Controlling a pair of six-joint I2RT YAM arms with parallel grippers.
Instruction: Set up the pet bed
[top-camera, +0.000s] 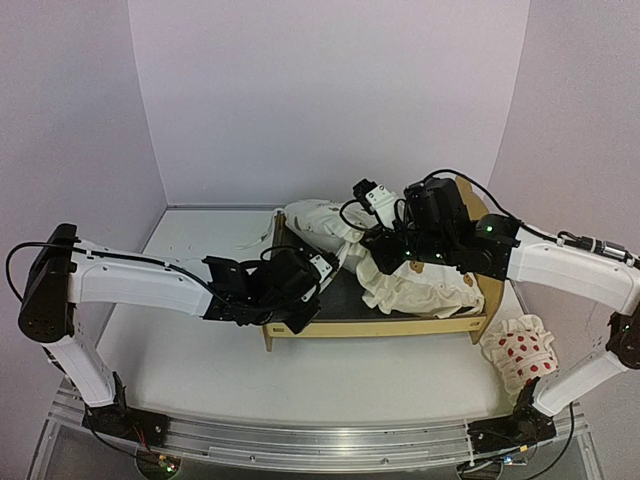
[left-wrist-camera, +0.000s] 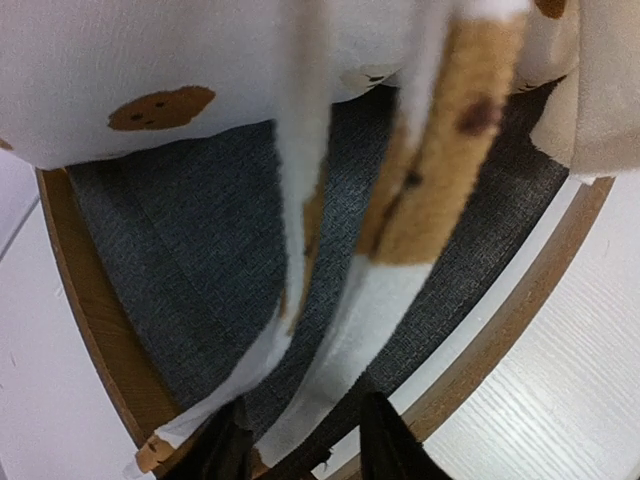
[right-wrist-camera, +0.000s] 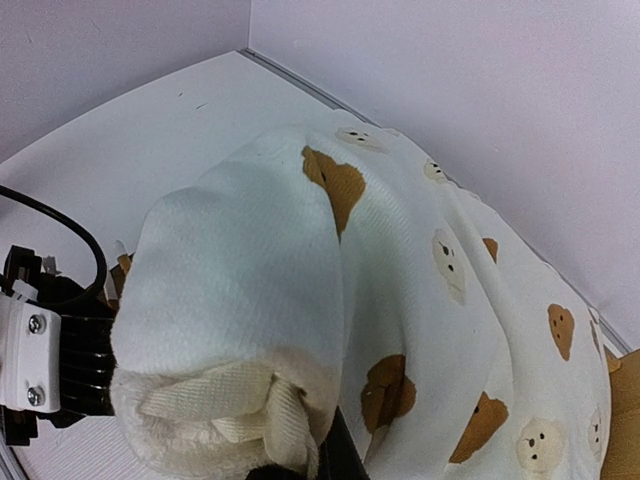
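The white table (top-camera: 200, 370) carries everything. On it the two arms reach in from both sides toward the middle. The left arm (top-camera: 130, 280) rises from its base, bends at the shoulder and lies low and nearly level, forearm pointing right to the left end of the bed. The right arm (top-camera: 570, 265) goes up from its base to an elbow at the far right, and then its forearm runs left above the bed.

The pet bed (top-camera: 400, 327) stands in the middle of the table with its long side toward the arms. Its rounded headboard (top-camera: 470, 192) is at the right end, and the dark grey base (left-wrist-camera: 200, 270) shows between the low rails.

The cream bear-print cushion (top-camera: 420, 290) lies crumpled on the right half of the bed. Its left part is raised up, above the far rail.

The small white red-dotted pillow (top-camera: 520, 352) lies on the table, just beside the right end of the bed.

The right gripper (top-camera: 380, 245) is closed on a bunched fold of the cushion; the cloth hides most of its fingers.

The left gripper (left-wrist-camera: 305, 450) has its fingers (left-wrist-camera: 230, 450) apart over the bed base. The cushion's ties (left-wrist-camera: 420, 200) hang down in front of it, and one of them ends between the fingers.
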